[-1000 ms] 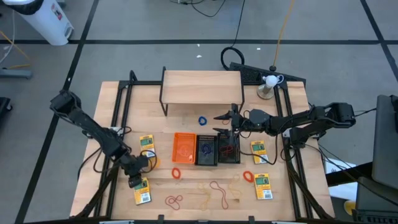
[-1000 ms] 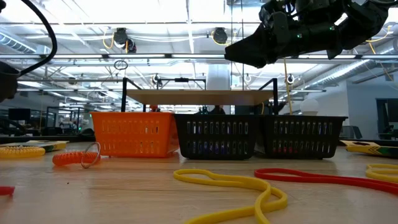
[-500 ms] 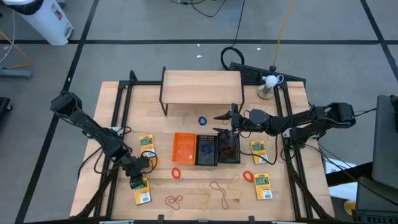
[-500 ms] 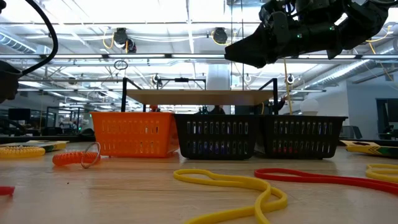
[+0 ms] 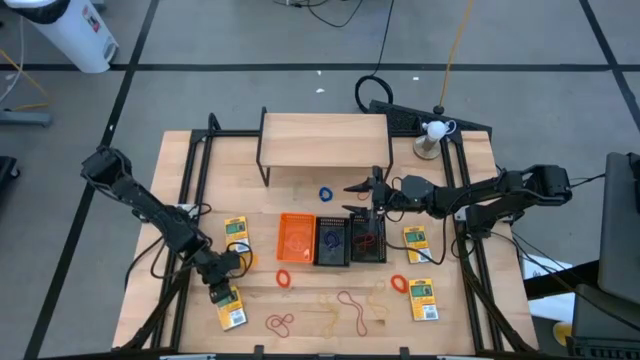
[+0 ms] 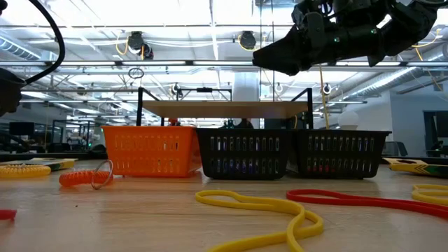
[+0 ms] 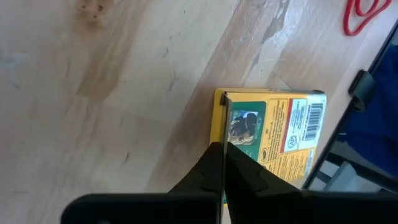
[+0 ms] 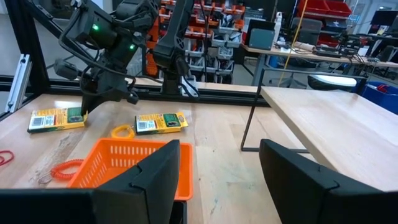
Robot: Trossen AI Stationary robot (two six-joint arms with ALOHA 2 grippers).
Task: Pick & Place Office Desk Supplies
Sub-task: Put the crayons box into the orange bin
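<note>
Packs [image 5: 231, 308] and rubber bands [image 5: 346, 304] mostly lie outside my bins [image 5: 296, 239]; left gripper [image 5: 217, 290] pressed together at a pack's edge, right gripper [image 5: 359, 187] spread

The left arm stretches down and forward, its wrist bent steeply; the left gripper [image 5: 218, 291] points downward with both fingers [image 7: 219, 168] pressed flat together. The right arm reaches inward, held level and raised, the right gripper [image 5: 357, 187] spread wide, holding nothing.
</note>
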